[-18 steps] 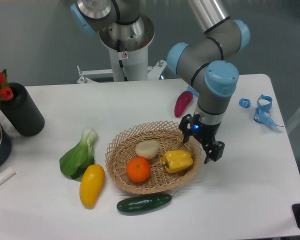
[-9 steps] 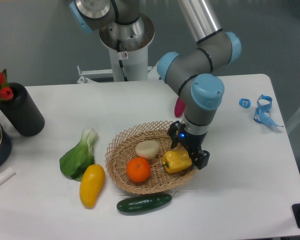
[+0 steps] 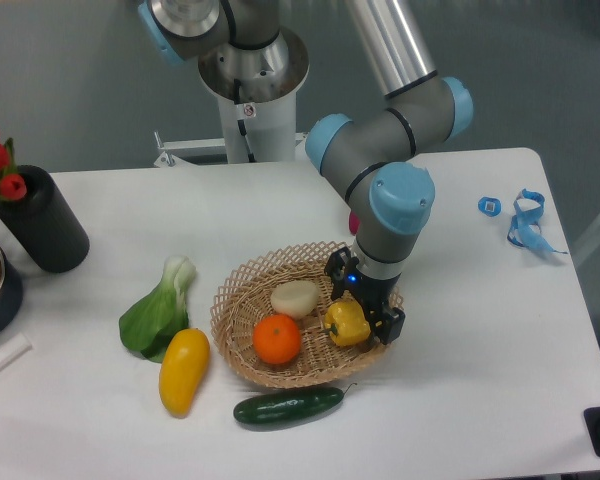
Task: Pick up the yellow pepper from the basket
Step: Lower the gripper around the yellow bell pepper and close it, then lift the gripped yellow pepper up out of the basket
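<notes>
The yellow pepper point(image 3: 344, 323) lies in the right half of the woven basket point(image 3: 242, 290), its right side covered by my gripper point(image 3: 364, 300). The gripper hangs directly over the pepper, pointing down and open. One finger stands at the pepper's far left, the other at its near right by the basket rim. I cannot tell whether the fingers touch the pepper.
An orange point(image 3: 278, 338) and a pale root vegetable point(image 3: 295, 297) share the basket. A yellow squash point(image 3: 183, 370), bok choy point(image 3: 158, 312) and cucumber point(image 3: 287, 406) lie to its left and front. A black vase point(image 3: 42, 232) stands far left, and blue items point(image 3: 525, 222) lie far right.
The gripper has moved left from outside the basket's right rim to a spot over the pepper and has come lower. The pepper now shows less of itself.
</notes>
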{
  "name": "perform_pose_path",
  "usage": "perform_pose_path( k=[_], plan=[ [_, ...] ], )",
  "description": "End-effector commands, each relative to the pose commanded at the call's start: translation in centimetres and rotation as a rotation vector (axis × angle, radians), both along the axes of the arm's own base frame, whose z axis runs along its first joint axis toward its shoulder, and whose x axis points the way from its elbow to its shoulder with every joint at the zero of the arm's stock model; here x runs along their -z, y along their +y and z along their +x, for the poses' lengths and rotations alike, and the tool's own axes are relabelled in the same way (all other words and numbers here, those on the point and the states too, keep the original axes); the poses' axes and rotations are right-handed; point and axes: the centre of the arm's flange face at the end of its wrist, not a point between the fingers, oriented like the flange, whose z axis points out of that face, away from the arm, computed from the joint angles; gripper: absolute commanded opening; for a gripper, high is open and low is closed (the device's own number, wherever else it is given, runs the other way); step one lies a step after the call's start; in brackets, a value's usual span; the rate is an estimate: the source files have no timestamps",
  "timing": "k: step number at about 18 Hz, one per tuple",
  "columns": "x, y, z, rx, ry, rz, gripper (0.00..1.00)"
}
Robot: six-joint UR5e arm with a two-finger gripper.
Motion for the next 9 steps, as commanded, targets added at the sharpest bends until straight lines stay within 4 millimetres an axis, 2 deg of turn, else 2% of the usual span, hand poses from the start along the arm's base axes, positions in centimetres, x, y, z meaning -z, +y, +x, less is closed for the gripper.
perform_pose_path(
  k=[2, 3, 4, 8, 9],
  plan=[
    [0.32, 0.23, 0.18, 0.004, 0.008, -0.017, 1.0],
    [0.2, 0.33, 0.04, -0.004, 0.011, -0.015, 0.96],
    [-0.06, 0.44, -0.13, -0.007, 0.015, -0.011, 0.85],
    [-0.27, 0.54, -0.15, -0.011, 0.014, -0.005, 0.16],
    [-0.43, 0.5, -0.12, -0.023, 0.013, -0.006, 0.1]
  ],
)
